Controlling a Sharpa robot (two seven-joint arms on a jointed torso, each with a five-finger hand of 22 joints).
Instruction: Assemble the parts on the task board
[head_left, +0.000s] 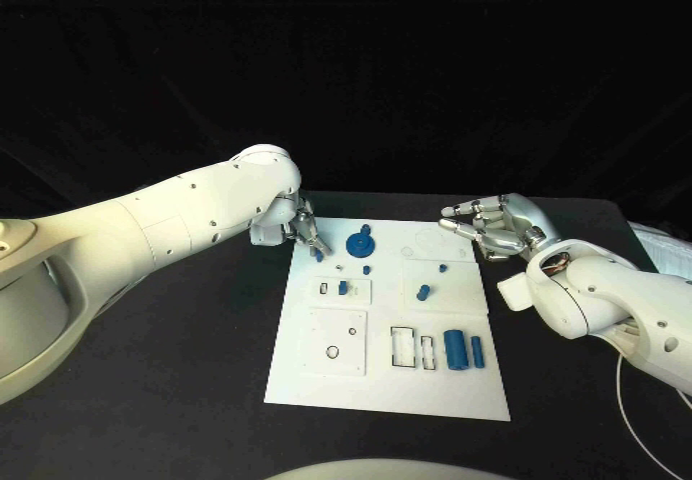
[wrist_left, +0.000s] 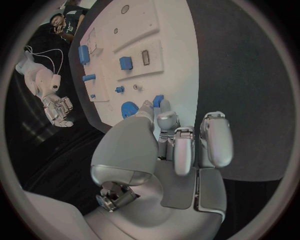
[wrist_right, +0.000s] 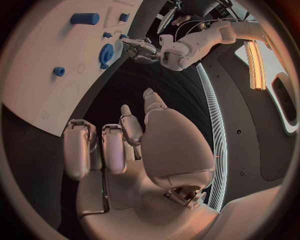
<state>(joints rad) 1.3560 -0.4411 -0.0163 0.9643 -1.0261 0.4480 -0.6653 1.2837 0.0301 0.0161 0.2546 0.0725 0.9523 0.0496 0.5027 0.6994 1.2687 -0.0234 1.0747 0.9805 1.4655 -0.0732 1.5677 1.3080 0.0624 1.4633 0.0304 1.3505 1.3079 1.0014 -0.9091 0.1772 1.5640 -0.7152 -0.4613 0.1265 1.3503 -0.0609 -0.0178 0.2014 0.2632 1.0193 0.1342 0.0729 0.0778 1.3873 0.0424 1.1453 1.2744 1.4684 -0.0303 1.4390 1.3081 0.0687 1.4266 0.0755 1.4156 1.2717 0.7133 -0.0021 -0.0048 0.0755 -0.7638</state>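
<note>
Here, at the board's (head_left: 387, 390) far left corner: left hand (head_left: 296, 228), fingers pinched on a small blue part (head_left: 317, 254) — probably just lifted from the plate or about to be seated, though which cannot be told. In the left wrist view, a blue piece showing at the fingertips (wrist_left: 164, 120), clamped between thumb and finger, with the other fingers curled alongside rather than spread. Held low over the corner, presumably to keep the part near its slot.

Off the board's far right edge: right hand (head_left: 496, 226), above the black table (head_left: 173, 380), holding nothing. Fingers bent inward and close together, not clamped on anything — likely parked out of the way while the other hand works. Well apart from every part.

On the plate itself: a gear (head_left: 361, 243) near the far edge, a small peg (head_left: 368, 269) just beside it, a block (head_left: 423, 292) toward the middle, and a cylinder (head_left: 456, 349) with a slimmer bar (head_left: 477, 350) next to it, near a frame of empty slots (head_left: 411, 347). Most pieces lying loose, so the assembly judged barely begun.

From the head view, the layout of the whole plate, and the pinch in plain sight beyond the forearm. From the left wrist view, the grip up close. From the right wrist view, the empty curl of that hand (wrist_right: 134, 150) confirmed, plus the gear (wrist_right: 106, 53) seen from the opposite side.
</note>
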